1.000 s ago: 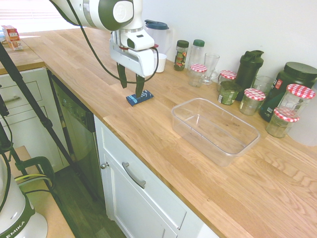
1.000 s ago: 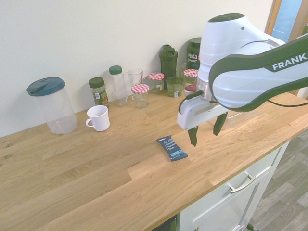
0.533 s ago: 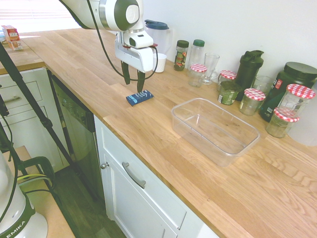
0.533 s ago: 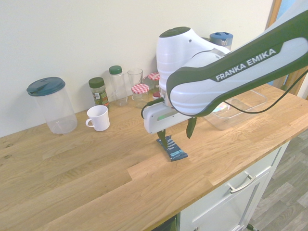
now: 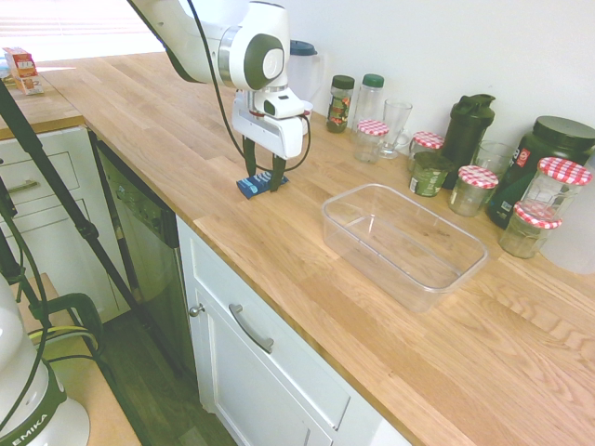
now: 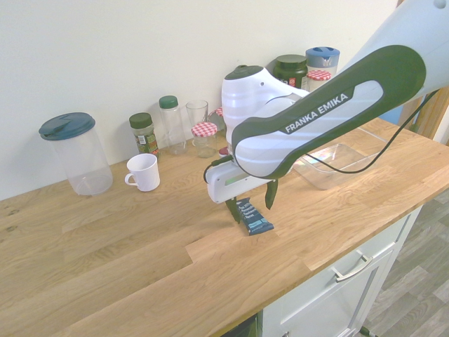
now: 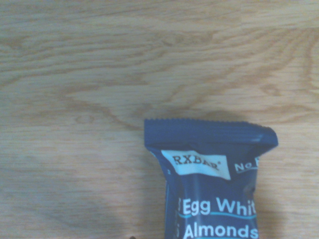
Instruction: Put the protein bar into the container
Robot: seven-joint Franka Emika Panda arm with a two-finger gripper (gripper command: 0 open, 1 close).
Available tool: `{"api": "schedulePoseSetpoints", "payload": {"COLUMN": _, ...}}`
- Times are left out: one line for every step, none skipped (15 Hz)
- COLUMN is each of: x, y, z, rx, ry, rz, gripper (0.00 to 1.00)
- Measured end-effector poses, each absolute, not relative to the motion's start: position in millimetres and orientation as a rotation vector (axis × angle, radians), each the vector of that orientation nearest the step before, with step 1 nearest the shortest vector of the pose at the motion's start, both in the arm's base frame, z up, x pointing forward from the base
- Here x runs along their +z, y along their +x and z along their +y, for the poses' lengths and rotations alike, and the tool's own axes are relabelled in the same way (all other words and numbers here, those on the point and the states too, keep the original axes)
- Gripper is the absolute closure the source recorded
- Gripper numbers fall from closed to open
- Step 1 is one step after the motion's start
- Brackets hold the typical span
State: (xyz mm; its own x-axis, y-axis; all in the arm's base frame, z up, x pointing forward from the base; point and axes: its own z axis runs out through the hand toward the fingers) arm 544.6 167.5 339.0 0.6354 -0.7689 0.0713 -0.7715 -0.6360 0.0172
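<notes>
The protein bar [image 5: 261, 183], in a blue wrapper with white print, lies flat on the wooden counter near its front edge. My gripper [image 5: 263, 177] is low over it and open, with one finger on each side of the bar and the bar between them. From the other side the bar [image 6: 254, 219] sticks out below the gripper [image 6: 251, 207]. The wrist view shows the bar's crimped end and label [image 7: 212, 189] close up. The clear container [image 5: 409, 288] stands empty to the right of the bar, apart from it, and is partly hidden behind the arm in the second exterior view [image 6: 344, 156].
Along the wall stand a pitcher with a blue lid [image 6: 74, 154], a white mug [image 6: 144, 172], spice bottles [image 5: 340, 102], glasses, jars with red-checked lids [image 5: 476, 189] and a dark shaker bottle [image 5: 465, 130]. The counter's front edge [image 5: 279, 279] runs close to the bar.
The arm has swung over the bar and dropped, so the open fingers now straddle it. The bar has not moved.
</notes>
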Motion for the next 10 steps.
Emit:
{"api": "schedulePoseSetpoints", "payload": {"x": 339.2, "y": 547.6, "z": 168.2, "rx": 0.093, "ry": 2.803, "rz": -1.319, "gripper": 0.00}}
{"api": "schedulePoseSetpoints", "payload": {"x": 340.3, "y": 551.0, "z": 169.3, "rx": 0.098, "ry": 2.806, "rz": -1.320, "gripper": 0.00}}
{"api": "schedulePoseSetpoints", "payload": {"x": 340.7, "y": 554.7, "z": 169.5, "rx": 0.101, "ry": 2.807, "rz": -1.324, "gripper": 0.00}}
{"api": "schedulePoseSetpoints", "payload": {"x": 341.1, "y": 559.2, "z": 168.2, "rx": 0.107, "ry": 2.806, "rz": -1.328, "gripper": 0.00}}
{"api": "schedulePoseSetpoints", "payload": {"x": 339.8, "y": 563.7, "z": 166.2, "rx": 0.109, "ry": 2.803, "rz": -1.335, "gripper": 0.00}}
{"api": "schedulePoseSetpoints", "payload": {"x": 337.9, "y": 567.6, "z": 164.7, "rx": 0.109, "ry": 2.800, "rz": -1.340, "gripper": 0.00}}
{"api": "schedulePoseSetpoints", "payload": {"x": 335.3, "y": 570.4, "z": 164.3, "rx": 0.105, "ry": 2.799, "rz": -1.340, "gripper": 0.00}}
{"api": "schedulePoseSetpoints", "payload": {"x": 333.2, "y": 571.9, "z": 165.7, "rx": 0.102, "ry": 2.799, "rz": -1.337, "gripper": 0.00}}
{"api": "schedulePoseSetpoints", "payload": {"x": 333.2, "y": 573.3, "z": 167.3, "rx": 0.103, "ry": 2.802, "rz": -1.333, "gripper": 0.00}}
{"api": "schedulePoseSetpoints", "payload": {"x": 333.1, "y": 574.7, "z": 168.9, "rx": 0.102, "ry": 2.804, "rz": -1.329, "gripper": 1.00}}
